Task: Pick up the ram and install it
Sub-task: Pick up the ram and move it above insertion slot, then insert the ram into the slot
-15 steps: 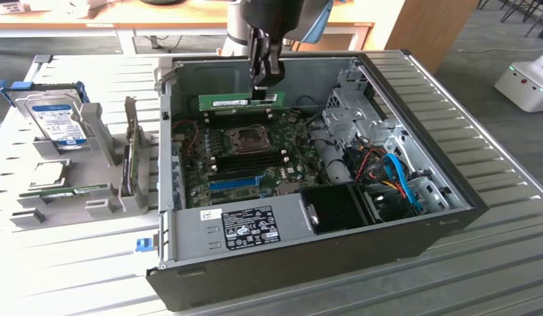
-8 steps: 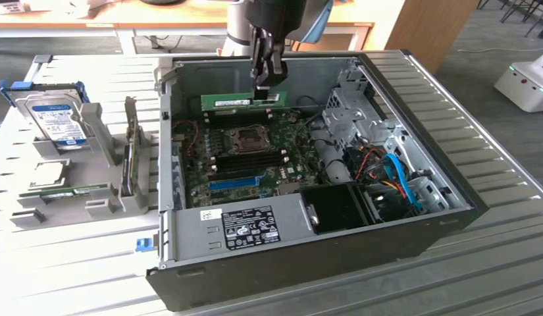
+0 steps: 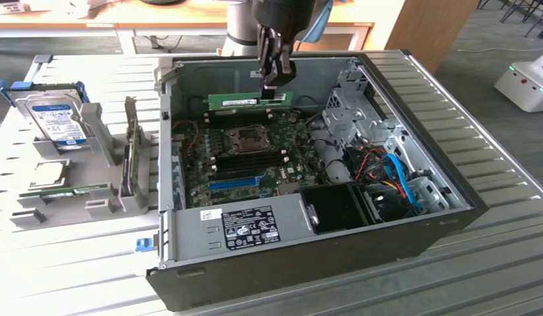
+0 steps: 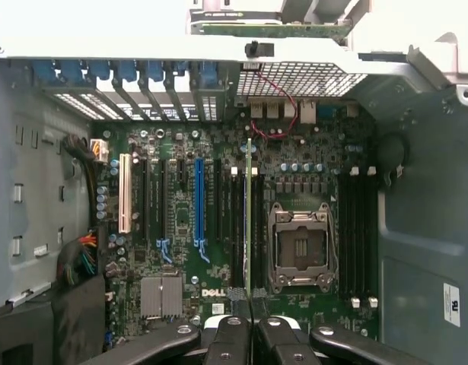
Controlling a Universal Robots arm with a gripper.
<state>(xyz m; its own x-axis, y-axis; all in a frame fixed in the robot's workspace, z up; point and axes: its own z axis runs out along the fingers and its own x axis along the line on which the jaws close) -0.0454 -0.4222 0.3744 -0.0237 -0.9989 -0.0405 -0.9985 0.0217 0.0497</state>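
Observation:
The ram (image 3: 245, 100) is a thin green stick with a white label. It hangs level above the motherboard inside the open computer case (image 3: 447, 191), near the case's far wall. My gripper (image 3: 273, 91) comes down from above and is shut on the ram's upper edge, towards its end on the exterior view's right. In the wrist view the ram (image 4: 249, 213) appears edge-on as a narrow green line between the black fingertips (image 4: 235, 293). It lies along the black memory slots (image 4: 238, 228) beside the CPU socket (image 4: 300, 247).
A grey holder (image 3: 95, 141) left of the case carries a silver hard drive with a blue label (image 3: 58, 122) and another green stick (image 3: 74, 192). Inside the case are a long blue slot (image 3: 232, 182), drive cages (image 3: 355, 108) and cables (image 3: 389, 174). A white machine (image 3: 526, 76) stands at far right.

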